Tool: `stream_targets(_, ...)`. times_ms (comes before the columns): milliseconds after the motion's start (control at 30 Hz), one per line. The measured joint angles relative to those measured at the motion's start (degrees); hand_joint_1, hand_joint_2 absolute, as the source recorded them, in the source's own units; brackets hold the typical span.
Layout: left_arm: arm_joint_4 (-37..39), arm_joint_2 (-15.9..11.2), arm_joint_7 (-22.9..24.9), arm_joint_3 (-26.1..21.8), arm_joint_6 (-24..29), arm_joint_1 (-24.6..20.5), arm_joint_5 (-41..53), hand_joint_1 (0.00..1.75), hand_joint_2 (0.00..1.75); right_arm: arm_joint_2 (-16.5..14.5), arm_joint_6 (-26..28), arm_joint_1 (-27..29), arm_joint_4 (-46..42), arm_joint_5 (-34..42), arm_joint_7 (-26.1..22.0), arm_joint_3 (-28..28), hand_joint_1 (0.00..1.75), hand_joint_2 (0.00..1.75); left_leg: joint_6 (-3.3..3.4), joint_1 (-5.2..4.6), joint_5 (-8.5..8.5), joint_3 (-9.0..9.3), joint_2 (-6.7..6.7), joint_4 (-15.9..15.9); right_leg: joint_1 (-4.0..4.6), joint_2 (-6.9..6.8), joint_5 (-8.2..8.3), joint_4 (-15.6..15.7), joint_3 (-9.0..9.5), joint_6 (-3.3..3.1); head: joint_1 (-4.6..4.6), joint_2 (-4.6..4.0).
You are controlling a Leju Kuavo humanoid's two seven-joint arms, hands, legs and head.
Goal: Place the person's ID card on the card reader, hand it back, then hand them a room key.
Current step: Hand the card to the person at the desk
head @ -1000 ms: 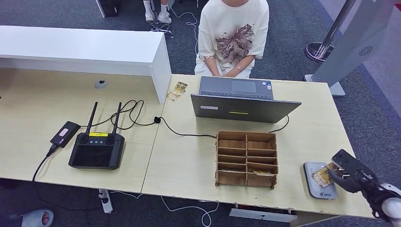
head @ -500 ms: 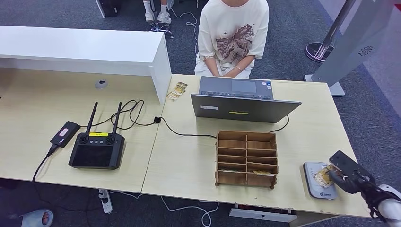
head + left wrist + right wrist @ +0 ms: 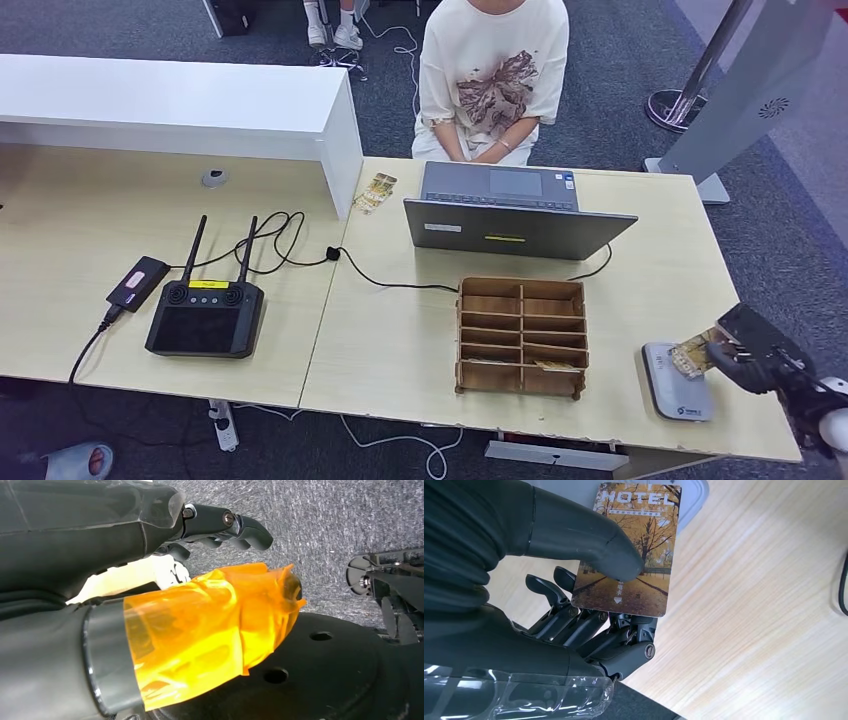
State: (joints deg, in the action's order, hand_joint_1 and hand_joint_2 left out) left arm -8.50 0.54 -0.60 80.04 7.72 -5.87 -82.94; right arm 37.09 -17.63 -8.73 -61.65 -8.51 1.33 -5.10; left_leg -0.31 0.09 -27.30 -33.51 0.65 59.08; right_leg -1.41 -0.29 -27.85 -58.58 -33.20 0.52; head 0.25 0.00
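Pinching a card (image 3: 631,550) between thumb and fingers (image 3: 589,625), the right hand (image 3: 752,352) is seen at the near right corner of the bench (image 3: 400,340), just beside the grey card reader (image 3: 672,385). The card is lifted off the reader and hangs over its far right edge; in the right wrist view it's got "HOTEL" printed across an autumn tree photo, thumb pressed flat on the face, the other fingers curled up underneath. The left hand (image 3: 165,580) is caught hanging over grey carpet, thumb wrapped in orange tape, fingers partly curled with nothing held in them, though how far they're closed can't really be told. A wooden slotted box (image 3: 521,336) sits left of the reader, with a grey laptop (image 3: 515,212) behind it. A person in a cream printed T-shirt (image 3: 493,75) is seated across the bench, hands together in the lap.
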Motion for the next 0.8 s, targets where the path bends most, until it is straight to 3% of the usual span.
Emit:
stream_targets(233, 0.0, 0.01, -0.13, 0.0, -0.01, -0.01, -0.27, 0.0, 0.0, 0.27, -0.56, -0.21, -0.86, 1.18, -0.63, 0.89, 1.75, 1.75, 0.0, 0.0, 0.0, -0.01, 0.0, 0.0, 0.0, 0.0, 0.0, 0.0, -0.01, 0.0, -0.01, 0.0)
stream_targets(533, 0.0, -0.01, -0.6, 0.0, -0.02, -0.02, -1.08, 0.0, 0.0, 3.26, -4.7, -2.45, -3.68, 8.49, -1.93, 1.13, 1.75, 1.75, 0.0, 0.0, 0.0, -0.01, 0.0, 0.0, 0.0, 0.01, 0.0, 0.0, 0.0, 0.0, 0.0, 0.0)
stream_targets(800, 0.0, 0.01, -0.66, 0.0, -0.02, -0.02, -1.19, 0.0, 0.0, 4.42, -5.49, -3.17, -4.85, 10.13, -2.38, 1.13, 1.75, 1.75, 0.0, 0.0, 0.0, -0.01, 0.0, 0.01, 0.0, 0.0, 0.0, 0.0, -0.01, 0.0, -0.01, 0.0)
